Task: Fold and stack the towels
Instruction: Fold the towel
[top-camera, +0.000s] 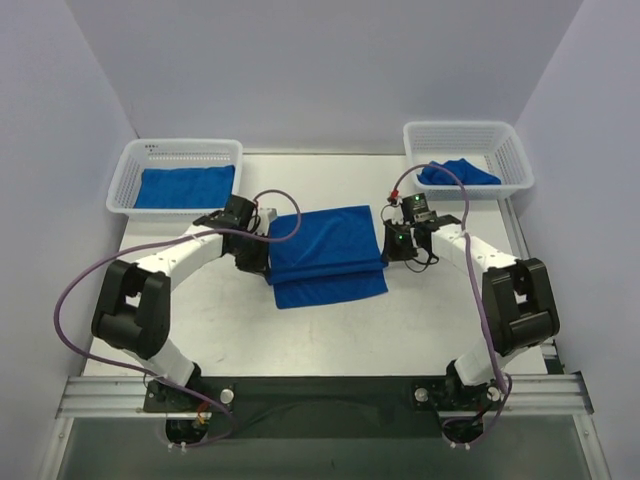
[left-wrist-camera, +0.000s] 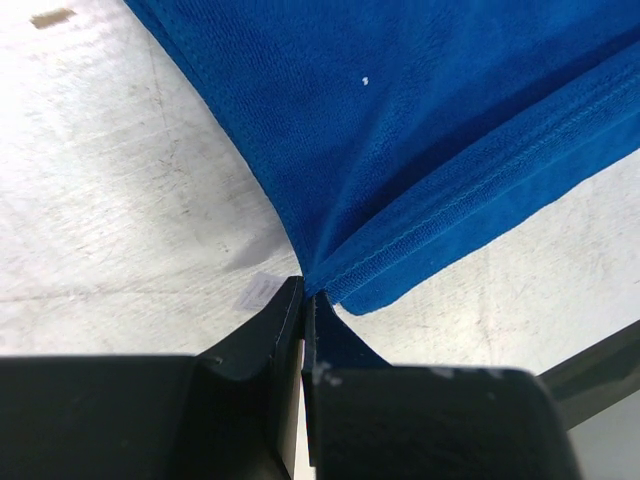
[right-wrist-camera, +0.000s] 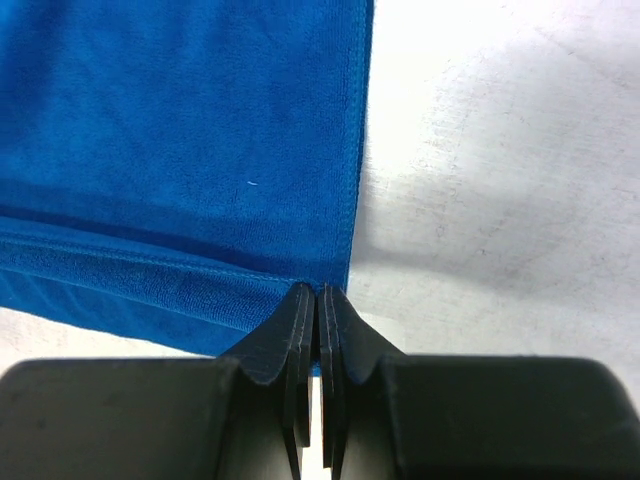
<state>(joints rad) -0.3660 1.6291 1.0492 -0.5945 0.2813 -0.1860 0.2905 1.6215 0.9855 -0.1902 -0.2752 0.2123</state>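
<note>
A royal-blue towel (top-camera: 325, 250) lies in the middle of the table, its top layer doubled over a lower layer that sticks out toward the near edge. My left gripper (top-camera: 267, 252) is shut on the towel's left edge. In the left wrist view the towel (left-wrist-camera: 400, 120) pulls into a pinched corner between my left gripper (left-wrist-camera: 308, 292). At the towel's right edge my right gripper (top-camera: 389, 246) is shut. The right wrist view shows my right gripper (right-wrist-camera: 317, 290) closed on the hemmed corner of the towel (right-wrist-camera: 180, 130).
A white mesh basket (top-camera: 180, 150) at the back left holds a flat folded blue towel (top-camera: 185, 187). Another white mesh basket (top-camera: 468, 135) at the back right holds a crumpled blue towel (top-camera: 458, 173). The grey table (top-camera: 450, 310) is walled on three sides.
</note>
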